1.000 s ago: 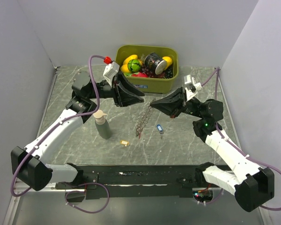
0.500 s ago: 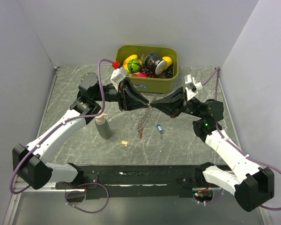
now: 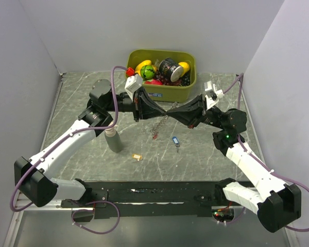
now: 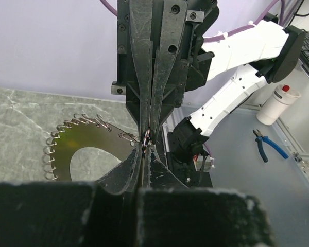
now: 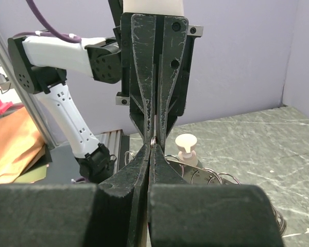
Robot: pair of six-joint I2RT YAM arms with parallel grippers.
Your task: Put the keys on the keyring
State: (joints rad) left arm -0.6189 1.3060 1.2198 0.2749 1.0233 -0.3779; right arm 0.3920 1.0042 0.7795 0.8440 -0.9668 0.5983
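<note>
1. Silvery-grey keyring [image 3: 157, 128] hangs over the table from where the left gripper [image 3: 166, 109] and right gripper [image 3: 171, 109] meet tip to tip. I judge the shared pinch passes it from the right gripper to the left. Blue key [image 3: 175, 141] lies just beside the dangling end. Yellow key [image 3: 137, 156] lies nearer me, apart from it. The red key hangs at the keyring's lower end.
2. Left wrist: left gripper [image 4: 144, 150] is closed, nipping a small metal link. Right gripper [image 4: 147, 129], also closed, pinches the same spot from the opposite side. The rest of the keyring [image 4: 87, 136] fans out to the left, wire loops showing.
3. Right wrist: right gripper [image 5: 151, 153] is clamped on that link, with the left gripper [image 5: 153, 133] meeting it head-on. Keyring [image 5: 208, 176] loops droop right. The red key is already on the keyring, so I judge threading has started.
</note>
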